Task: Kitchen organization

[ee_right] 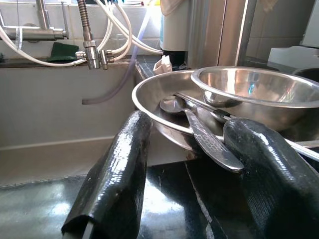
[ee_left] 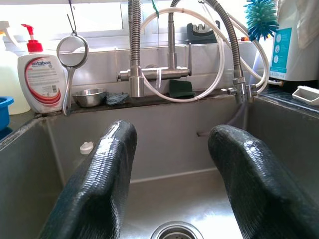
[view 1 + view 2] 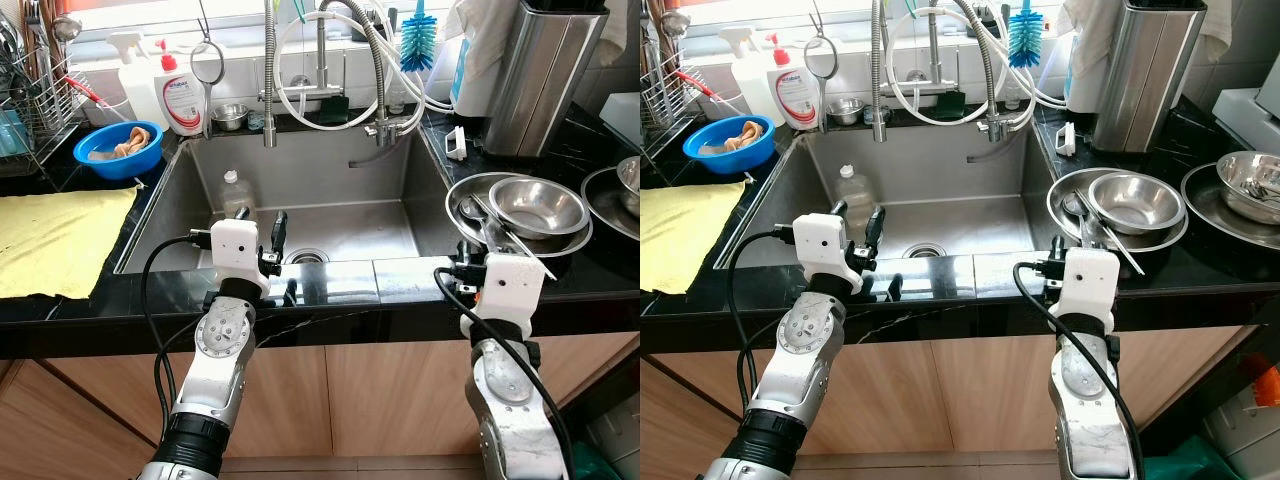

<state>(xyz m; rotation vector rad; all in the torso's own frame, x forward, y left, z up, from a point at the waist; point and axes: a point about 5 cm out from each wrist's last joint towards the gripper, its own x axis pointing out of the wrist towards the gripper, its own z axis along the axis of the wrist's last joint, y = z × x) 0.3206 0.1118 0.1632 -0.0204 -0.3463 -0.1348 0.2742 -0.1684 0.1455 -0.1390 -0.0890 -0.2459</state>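
Right wrist view has the right gripper (image 1: 184, 164) with its fingers spread, low over the black counter (image 1: 169, 199); a spoon handle (image 1: 212, 142) juts out between them from a steel plate (image 1: 149, 94), and a steel bowl (image 1: 249, 89) sits on that plate just beyond; nothing is pinched. Left wrist view shows the left gripper (image 2: 172, 184) also spread and holding nothing, pointed over the sink (image 2: 30, 169) toward the drain (image 2: 177, 231); behind it stand the tap (image 2: 134, 50), white hoses (image 2: 219, 64), a strainer (image 2: 72, 52) hanging by a soap bottle (image 2: 42, 74), and a small steel cup (image 2: 89, 96) on the ledge. From the head, the left arm reaches over the sink's front edge, the right one over the counter to the right of the sink; a plastic bottle (image 3: 236, 195) lies in the basin near the left gripper; a blue bowl (image 3: 120, 150) and a yellow cloth (image 3: 60, 240) lie to the left; more steel dishes (image 3: 1250, 190) and a knife block (image 3: 545, 75) are to the right.
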